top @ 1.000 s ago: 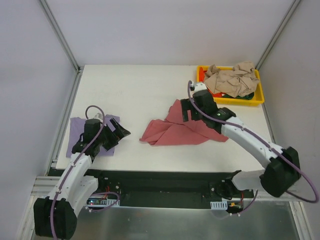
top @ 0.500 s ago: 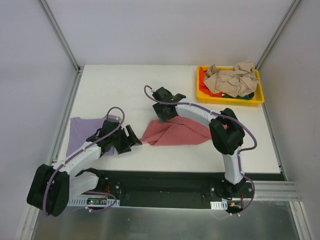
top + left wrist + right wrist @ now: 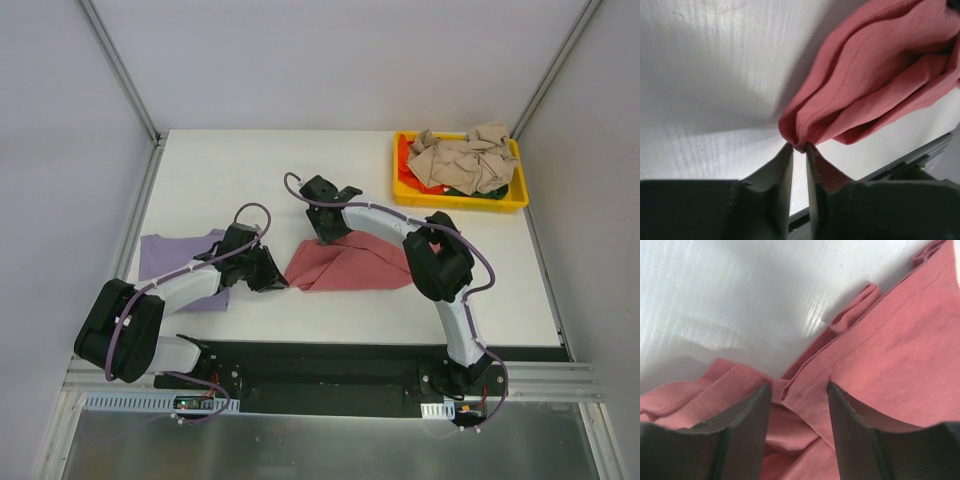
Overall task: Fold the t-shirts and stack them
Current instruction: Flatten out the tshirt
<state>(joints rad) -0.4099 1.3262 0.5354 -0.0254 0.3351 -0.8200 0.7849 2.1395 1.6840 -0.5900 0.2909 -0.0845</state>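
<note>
I have the left arm stretched low toward the middle, and the left gripper [image 3: 799, 146] has its fingers [image 3: 782, 167] drawn nearly together with a thin gap between them, tips at the corner of the red-pink t-shirt [image 3: 875, 65]; I can't tell if they pinch it. The right arm bends sharply at the elbow and reaches leftward, wrist tipped down. The right gripper [image 3: 799, 385] has its jaws well apart, straddling a fold of that cloth.
</note>
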